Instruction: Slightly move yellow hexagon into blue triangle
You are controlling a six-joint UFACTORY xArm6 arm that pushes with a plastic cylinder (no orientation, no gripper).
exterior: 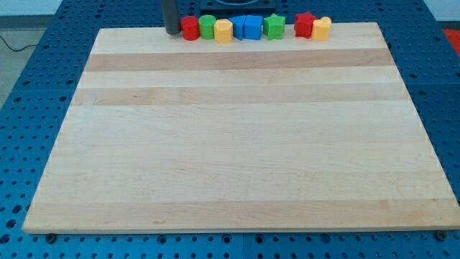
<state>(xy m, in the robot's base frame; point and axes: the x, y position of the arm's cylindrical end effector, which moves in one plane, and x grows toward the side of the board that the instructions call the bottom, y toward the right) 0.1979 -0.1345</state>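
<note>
Along the top edge of the wooden counter (237, 144) a row of small blocks sits in the upper middle of the frame. From the view's left they run: a red block (189, 28), a green block (207, 26), the yellow hexagon (223, 32), two blue blocks, the left one (239, 27) seemingly the blue triangle and the right one (252, 27) of unclear shape, then a green star (274, 26), a red star (305, 24) and a second yellow block (321, 28). The yellow hexagon touches or nearly touches the blue triangle on its right and the green block on its left; it looks squat, with no clear long axis or pointing direction. My tip (172, 32) rests just left of the red block, at the row's left end. The arm carries no jaws, so nothing is held. The row hugs the counter's far edge, while the whole wide surface below it lies open toward the view's bottom.
</note>
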